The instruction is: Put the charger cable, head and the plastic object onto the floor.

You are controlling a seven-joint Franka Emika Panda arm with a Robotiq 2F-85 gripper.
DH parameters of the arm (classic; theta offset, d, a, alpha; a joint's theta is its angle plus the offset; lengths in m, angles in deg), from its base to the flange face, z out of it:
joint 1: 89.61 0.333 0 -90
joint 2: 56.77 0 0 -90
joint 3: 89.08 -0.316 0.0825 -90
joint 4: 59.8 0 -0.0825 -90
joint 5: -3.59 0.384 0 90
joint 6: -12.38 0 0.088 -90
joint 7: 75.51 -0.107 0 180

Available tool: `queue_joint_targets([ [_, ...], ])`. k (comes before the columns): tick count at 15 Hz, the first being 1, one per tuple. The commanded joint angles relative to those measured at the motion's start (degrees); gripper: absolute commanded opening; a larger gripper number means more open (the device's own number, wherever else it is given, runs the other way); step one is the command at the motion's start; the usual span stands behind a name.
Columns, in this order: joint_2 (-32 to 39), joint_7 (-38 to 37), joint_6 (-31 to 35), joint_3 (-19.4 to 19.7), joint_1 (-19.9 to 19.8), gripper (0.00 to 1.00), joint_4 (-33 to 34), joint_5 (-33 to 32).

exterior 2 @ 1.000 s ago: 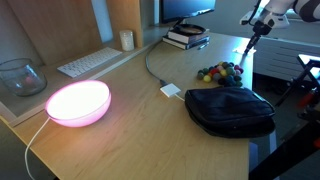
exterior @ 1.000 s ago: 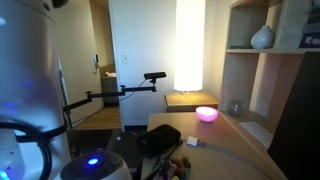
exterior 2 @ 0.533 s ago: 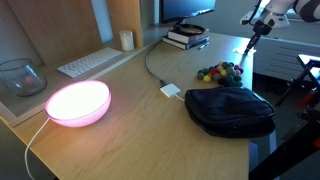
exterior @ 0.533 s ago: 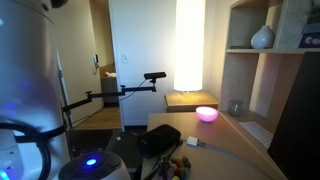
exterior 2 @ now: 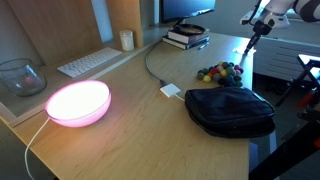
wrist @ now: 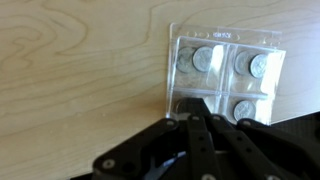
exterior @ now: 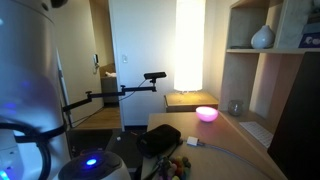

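Nothing has shifted over the last second: every view matches the earlier ones and the arm holds still, so read this as a pause, not progress. Starting at the left of the bench (exterior 2: 130, 135), the glowing pink lamp (exterior 2: 78, 102) sits near the front edge. To its right, the charger cable (exterior 2: 151, 66) runs from the far side toward you and ends at the head (exterior 2: 172, 91), which lies flat on the wood. Both are untouched and well apart from your tool. Just right of the head is a cluster of coloured balls (exterior 2: 218, 72), with the black pouch (exterior 2: 230, 110) nearer to you. At the far right corner, the pincer (exterior 2: 251, 38) hangs over the bench edge. In the wrist view its tips are pressed together against the near edge of a clear plastic pack (wrist: 225, 68) holding coins, likely the plastic object. You cannot tell from here whether that edge is actually nipped. The pack shows against pale wood, so judge it not yet on the floor (exterior: 93, 118). All three items are still to be delivered.
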Motion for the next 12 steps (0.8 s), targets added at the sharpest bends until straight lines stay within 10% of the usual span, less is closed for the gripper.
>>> queue_joint_targets([
  [1,-1.88,0.02,1.87,1.74,1.61,0.00,-1.57,-1.47],
  [7,-6.19,0.05,11.54,11.37,8.36,0.00,-4.86,-6.30],
  [12,-3.55,0.05,10.21,10.09,6.96,0.01,-2.56,-5.26],
])
